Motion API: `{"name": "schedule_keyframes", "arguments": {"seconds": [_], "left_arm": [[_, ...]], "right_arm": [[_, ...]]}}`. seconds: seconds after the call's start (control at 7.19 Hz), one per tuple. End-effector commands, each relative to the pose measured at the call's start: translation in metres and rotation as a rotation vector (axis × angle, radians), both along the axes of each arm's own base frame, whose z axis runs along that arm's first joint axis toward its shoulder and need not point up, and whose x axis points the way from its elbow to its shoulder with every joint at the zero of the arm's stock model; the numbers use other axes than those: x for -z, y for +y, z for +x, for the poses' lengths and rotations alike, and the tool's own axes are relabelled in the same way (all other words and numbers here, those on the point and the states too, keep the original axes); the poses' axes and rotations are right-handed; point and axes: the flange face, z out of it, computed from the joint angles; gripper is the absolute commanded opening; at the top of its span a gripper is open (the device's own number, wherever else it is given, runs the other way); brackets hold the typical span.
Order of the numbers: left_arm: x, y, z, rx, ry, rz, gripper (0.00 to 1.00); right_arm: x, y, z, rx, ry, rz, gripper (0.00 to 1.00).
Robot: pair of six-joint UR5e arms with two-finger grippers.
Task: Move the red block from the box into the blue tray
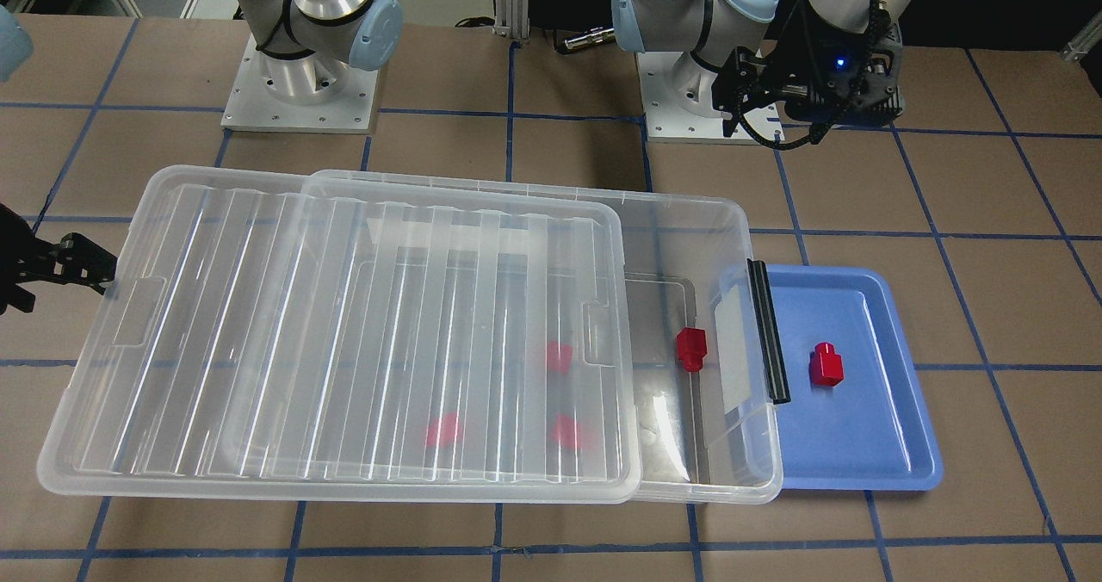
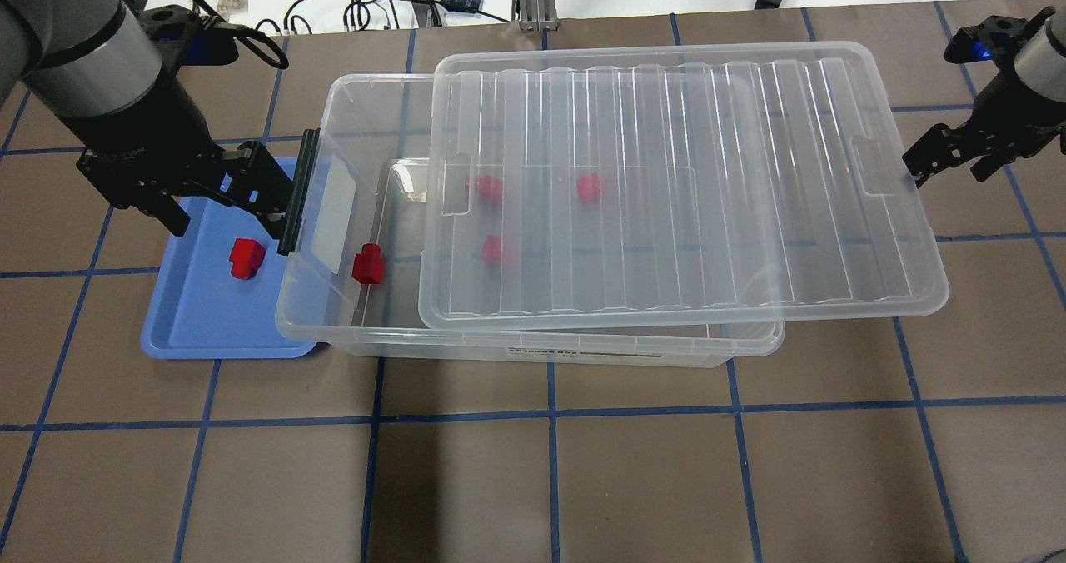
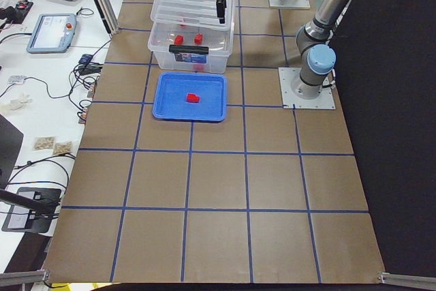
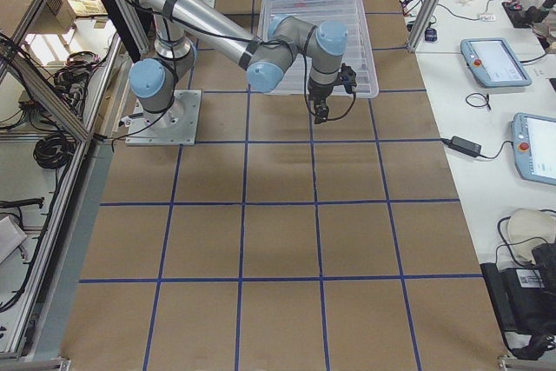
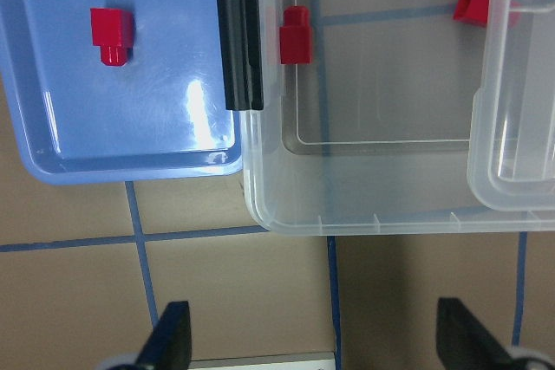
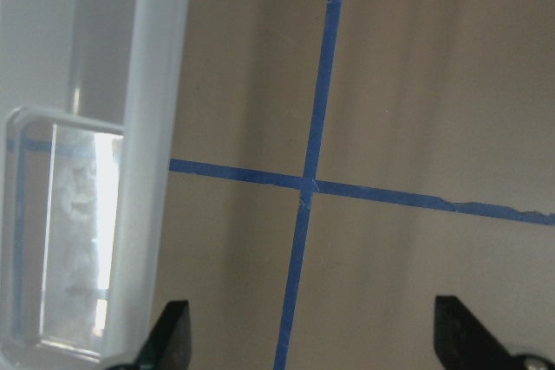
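Starting at the left of the overhead view: finds the left gripper [image 2: 223, 213] raised above the far end of the blue tray [image 2: 191, 321], fingers spread wide apart, gripping nothing. Below it, sees one red block [image 2: 246, 258] lying inside the tray, near the middle, clear of the rim. Moving right, meets the box [image 2: 533, 342], its short end overlapping the tray's edge, with a black latch bar [image 2: 298, 192] along that end. Just past the bar, spots a second block [image 2: 367, 264] on the box floor in the uncovered strip. Further right, makes out three more blocks [image 2: 497, 250] as blurred red patches under the lid [image 2: 708, 213], all on the box floor. Notes the ribbed lid resting on top of the box but offset to the right, overhanging the far short end and leaving the latch end open. At the far right, finds the right gripper [image 2: 949, 167] just beside the lid's overhanging end, above the brown table [image 2: 583, 480], fingers likewise wide apart and holding nothing; cannot tell whether a fingertip touches the lid's edge.
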Motion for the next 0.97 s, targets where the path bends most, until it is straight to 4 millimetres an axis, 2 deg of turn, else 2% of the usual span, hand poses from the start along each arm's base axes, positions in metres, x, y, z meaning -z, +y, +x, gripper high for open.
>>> {"name": "schedule_keyframes", "arguments": {"seconds": [0.0, 0.83], "left_arm": [[0.0, 0.0, 0.0, 0.0, 0.0, 0.0, 1.0], [0.001, 0.001, -0.001, 0.001, 0.0, 0.005, 1.0]], "right_arm": [[-0.003, 0.0, 0.004, -0.003, 0.0, -0.007, 1.0], [0.001, -0.01, 0.052, -0.042, -0.044, -0.015, 1.0]]}}
